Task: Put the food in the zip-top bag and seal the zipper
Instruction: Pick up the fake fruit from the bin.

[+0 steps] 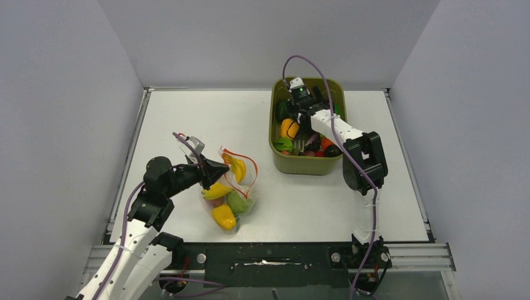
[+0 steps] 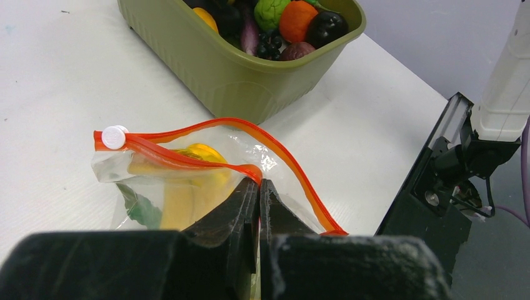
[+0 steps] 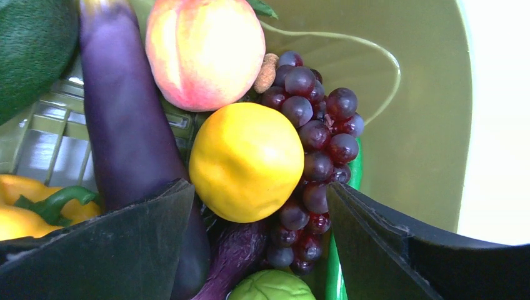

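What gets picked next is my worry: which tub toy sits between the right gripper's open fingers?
The round yellow fruit, centred between the right gripper's fingers; the peach lies beyond it, the grapes and purple eggplant off to its sides.

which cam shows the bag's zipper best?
Left wrist: the zipper close up, unsealed, white slider at one end, left gripper jaws shut on its near strip. Top external shows only a small red loop. Right wrist shows none of it.

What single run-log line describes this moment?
left claw: shut on clear plastic zip-top bag | right claw: open over round yellow toy fruit in olive-green plastic tub
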`<state>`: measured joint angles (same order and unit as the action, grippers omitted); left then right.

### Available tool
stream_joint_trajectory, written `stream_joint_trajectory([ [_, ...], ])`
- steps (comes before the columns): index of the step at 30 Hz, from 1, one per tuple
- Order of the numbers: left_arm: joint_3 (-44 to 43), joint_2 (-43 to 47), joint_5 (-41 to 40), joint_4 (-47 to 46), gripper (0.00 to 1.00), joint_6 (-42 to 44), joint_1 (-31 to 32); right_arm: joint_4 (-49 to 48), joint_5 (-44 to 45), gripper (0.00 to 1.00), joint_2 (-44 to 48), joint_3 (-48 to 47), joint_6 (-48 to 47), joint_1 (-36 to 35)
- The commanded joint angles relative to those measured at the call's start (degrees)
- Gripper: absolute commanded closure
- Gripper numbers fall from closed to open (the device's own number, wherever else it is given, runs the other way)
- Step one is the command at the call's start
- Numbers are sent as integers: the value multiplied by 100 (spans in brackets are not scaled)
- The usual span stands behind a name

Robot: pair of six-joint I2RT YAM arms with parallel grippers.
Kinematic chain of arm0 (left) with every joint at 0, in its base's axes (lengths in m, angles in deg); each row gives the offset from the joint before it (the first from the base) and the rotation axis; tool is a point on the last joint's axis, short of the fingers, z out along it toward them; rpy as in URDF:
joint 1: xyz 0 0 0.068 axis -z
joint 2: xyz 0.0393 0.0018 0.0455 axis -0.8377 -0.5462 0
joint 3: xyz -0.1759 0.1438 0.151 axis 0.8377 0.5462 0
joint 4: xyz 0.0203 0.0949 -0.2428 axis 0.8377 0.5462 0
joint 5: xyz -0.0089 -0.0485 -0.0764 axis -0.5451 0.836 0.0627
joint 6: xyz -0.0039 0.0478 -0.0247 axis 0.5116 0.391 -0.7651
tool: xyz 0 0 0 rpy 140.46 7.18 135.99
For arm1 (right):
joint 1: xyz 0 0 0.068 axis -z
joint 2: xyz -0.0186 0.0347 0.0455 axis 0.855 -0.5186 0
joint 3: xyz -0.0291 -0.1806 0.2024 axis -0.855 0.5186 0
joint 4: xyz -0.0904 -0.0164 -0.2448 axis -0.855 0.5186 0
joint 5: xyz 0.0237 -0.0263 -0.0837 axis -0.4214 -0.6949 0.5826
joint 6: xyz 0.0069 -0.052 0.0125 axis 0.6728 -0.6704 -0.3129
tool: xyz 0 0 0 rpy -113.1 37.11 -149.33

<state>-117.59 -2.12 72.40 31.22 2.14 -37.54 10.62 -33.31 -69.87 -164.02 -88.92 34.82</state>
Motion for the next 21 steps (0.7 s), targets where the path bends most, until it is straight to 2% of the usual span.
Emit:
stream_joint_trajectory([
  [1, -41, 148, 186, -593, 100, -14, 46, -95, 194, 19, -115, -237, -181, 143],
  [6, -44, 133, 185, -560, 100, 41, 49, -46, -411, 19, -182, -260, -173, 245],
  [11, -34, 162, 160, -573, 100, 61, 59, 104, -413, 22, -386, -488, -198, 275],
  [16, -29, 168, 148, -550, 100, 74, 60, 244, -537, 28, -539, -667, -192, 331],
  [21, -35, 180, 110, -534, 100, 92, 57, 581, -699, 24, -744, -941, 35, 419],
])
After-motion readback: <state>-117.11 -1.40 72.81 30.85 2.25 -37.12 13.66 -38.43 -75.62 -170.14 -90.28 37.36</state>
